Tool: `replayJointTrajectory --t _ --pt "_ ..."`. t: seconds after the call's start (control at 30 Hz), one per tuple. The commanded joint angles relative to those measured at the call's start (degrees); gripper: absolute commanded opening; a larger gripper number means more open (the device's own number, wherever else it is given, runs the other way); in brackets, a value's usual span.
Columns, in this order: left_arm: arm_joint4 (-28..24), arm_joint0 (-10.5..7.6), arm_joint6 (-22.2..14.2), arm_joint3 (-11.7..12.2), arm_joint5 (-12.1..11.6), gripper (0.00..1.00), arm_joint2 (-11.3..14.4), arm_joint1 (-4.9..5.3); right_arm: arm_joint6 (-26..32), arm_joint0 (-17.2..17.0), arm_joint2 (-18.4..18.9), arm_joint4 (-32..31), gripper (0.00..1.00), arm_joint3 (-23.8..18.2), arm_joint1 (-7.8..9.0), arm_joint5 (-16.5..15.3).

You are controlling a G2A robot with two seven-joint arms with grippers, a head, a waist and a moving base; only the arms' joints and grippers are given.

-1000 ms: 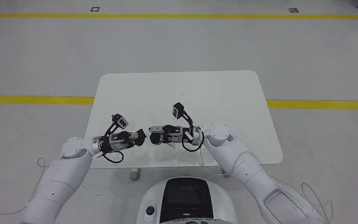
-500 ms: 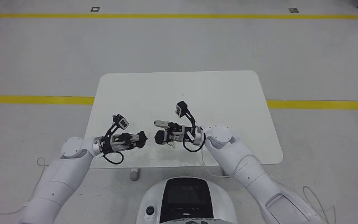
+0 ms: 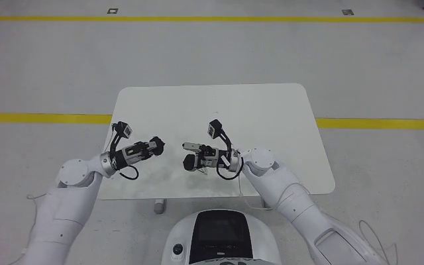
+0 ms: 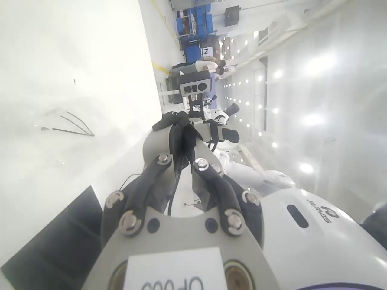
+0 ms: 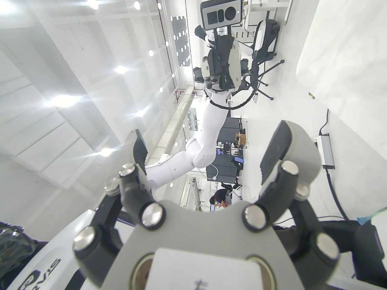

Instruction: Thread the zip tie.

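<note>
On the counter (image 4: 60, 46), in its near-left part, lies the zip tie (image 4: 69, 131), a thin dark strap resting flat on the surface and apart from both pincers. It is folded back on itself into a narrow V. One straight run carries a small head at its end, and a second run leaves it at the fold at a shallow angle. As far as the left wrist view allows, the long axis runs roughly left to right. The head end lies toward the left and the fold points toward the right. The strap is too fine to tell whether its tail has entered the head.

The left pincer (image 3: 157, 143) hangs above the left part of the counter and points right and slightly far. Its dark fingers (image 4: 177, 134) are pressed together. The right wrist view shows the same pincer (image 5: 222, 58) end-on with its fingers likewise meeting.

The right pincer (image 3: 187, 154) is just to the right of it, pointing left toward it, with a clear gap between the two. Its fingers (image 5: 281, 140) stand wide apart.
</note>
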Motion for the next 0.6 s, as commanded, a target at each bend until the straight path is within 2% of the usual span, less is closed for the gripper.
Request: replayJointTrajectory --t 0.0,0.07,0.2,0.23,0.3,0.57 --pt "0.88 0.17 -2.21 0.61 0.0 0.0 -2.0 -1.12 0.0 0.0 0.0 0.0 1.0 0.0 0.0 0.0" --pt "1.81 -0.03 -4.37 1.57 0.0 0.0 -3.61 -2.22 0.0 0.0 0.0 0.0 1.0 0.0 0.0 0.0" --pt "0.11 -1.24 -11.83 5.96 0.0 0.0 -6.98 -5.03 0.0 0.0 0.0 0.0 1.0 0.0 0.0 0.0" --pt "-0.22 -1.52 -13.16 7.02 0.0 0.0 -7.33 -5.68 0.0 0.0 0.0 0.0 1.0 0.0 0.0 0.0" --pt "-2.19 -1.7 -13.16 8.82 0.0 0.0 -6.1 -6.69 0.0 0.0 0.0 0.0 1.0 0.0 0.0 0.0" --pt "-2.19 -1.7 -13.16 8.82 0.0 0.0 -6.1 -6.69 0.0 0.0 0.0 0.0 1.0 0.0 0.0 0.0"
